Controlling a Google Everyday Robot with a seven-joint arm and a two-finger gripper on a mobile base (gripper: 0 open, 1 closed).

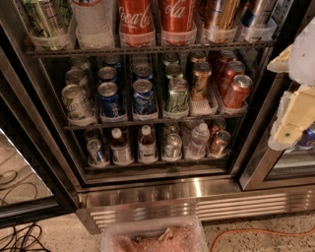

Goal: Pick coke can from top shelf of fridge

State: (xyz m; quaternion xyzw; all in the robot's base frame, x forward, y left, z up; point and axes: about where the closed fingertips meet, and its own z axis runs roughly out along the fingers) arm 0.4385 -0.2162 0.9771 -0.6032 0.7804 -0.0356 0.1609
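Two red coke cans with white script stand side by side in clear lane trays on the top shelf (pixel 93 50) of the fridge (pixel 197 188): the left one (pixel 136 17) and the right one (pixel 177 14). Their tops are cut off by the upper edge of the view. My gripper (pixel 278 98), white with cream fingers (pixel 294 115), hangs at the right edge in front of the fridge's right frame, right of and below the coke cans. It is open and holds nothing.
On the same shelf are a green-patterned can (pixel 47 19), a clear bottle (pixel 92 17) and gold and blue cans (pixel 221 15). Lower racks hold blue, green, copper-red cans and bottles. The open glass door (pixel 19 172) stands left. A plastic tub (pixel 152 235), an orange cable (pixel 256 231) and black cables (pixel 19 238) lie on the floor.
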